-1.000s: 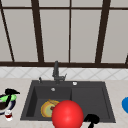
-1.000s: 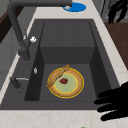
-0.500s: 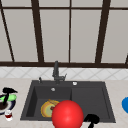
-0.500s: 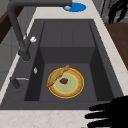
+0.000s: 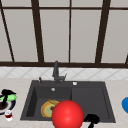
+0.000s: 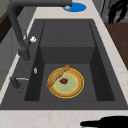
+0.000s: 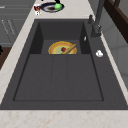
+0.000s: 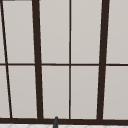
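Observation:
A yellow plate lies in the sink's left basin with a red morsel and a wooden utensil on it. My left hand hovers over a dark dish holding a long green item on the left counter. In the left side view its fingers lie stretched out flat. My right hand hangs in front of the sink's front edge, fingers loose and pointing down. A large red ball shows beside it, near the camera; contact between them cannot be told.
The dark faucet stands behind the sink, with a drainboard on the right half. A small red-and-white cup sits by the dark dish. A blue dish rests on the right counter. Window panes rise behind.
In the left side view the left hand has slid lower, toward the picture's bottom edge. In the front view it has shifted a little to the left.

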Robot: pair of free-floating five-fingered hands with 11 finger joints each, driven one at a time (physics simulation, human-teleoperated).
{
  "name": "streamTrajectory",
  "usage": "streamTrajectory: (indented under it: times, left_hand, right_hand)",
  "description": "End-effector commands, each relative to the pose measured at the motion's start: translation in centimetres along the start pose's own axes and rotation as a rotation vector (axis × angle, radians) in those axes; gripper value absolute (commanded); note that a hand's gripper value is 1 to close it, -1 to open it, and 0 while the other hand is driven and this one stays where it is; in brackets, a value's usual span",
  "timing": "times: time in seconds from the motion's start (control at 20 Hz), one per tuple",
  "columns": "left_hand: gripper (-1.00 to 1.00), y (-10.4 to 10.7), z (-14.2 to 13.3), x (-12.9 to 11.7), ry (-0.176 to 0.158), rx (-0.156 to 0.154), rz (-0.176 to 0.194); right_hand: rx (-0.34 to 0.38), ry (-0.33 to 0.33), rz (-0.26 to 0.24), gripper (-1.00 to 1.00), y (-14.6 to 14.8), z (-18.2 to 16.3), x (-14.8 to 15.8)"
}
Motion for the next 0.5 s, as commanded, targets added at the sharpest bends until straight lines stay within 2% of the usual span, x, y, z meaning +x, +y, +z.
streamTrajectory:
  times: [0.0, 0.05, 0.1, 0.15, 0.2, 0.25, 0.3, 0.45]
  left_hand:
    - [-1.00, -0.3, 1.6, -1.0, -0.011, 0.013, 0.002]
    - [-1.00, -0.4, 2.0, -1.2, -0.013, 0.015, 0.001]
    - [1.00, -0.4, 2.5, -1.3, -0.016, 0.017, 0.000]
    - [1.00, -0.5, 2.9, -1.4, -0.031, -0.006, -0.012]
    - [1.00, -0.5, 3.2, -1.4, -0.046, -0.004, -0.044]
    - [1.00, -0.4, 3.4, -1.2, -0.057, 0.007, -0.088]
    - [1.00, -0.3, 3.5, -1.1, -0.062, 0.014, -0.115]
    - [1.00, 0.0, 3.9, -1.0, -0.072, 0.042, -0.171]
  right_hand:
    - [0.000, 0.000, 0.000, 0.00, 0.0, 0.0, 0.0]
    - [0.000, 0.000, 0.000, 0.00, 0.0, 0.0, 0.0]
    - [0.000, 0.000, 0.000, 0.00, 0.0, 0.0, 0.0]
    - [0.000, 0.000, 0.000, 0.00, 0.0, 0.0, 0.0]
    - [0.000, 0.000, 0.000, 0.00, 0.0, 0.0, 0.0]
    - [0.000, 0.000, 0.000, 0.00, 0.0, 0.0, 0.0]
    - [0.000, 0.000, 0.000, 0.00, 0.0, 0.0, 0.0]
    - [0.000, 0.000, 0.000, 0.00, 0.0, 0.0, 0.0]
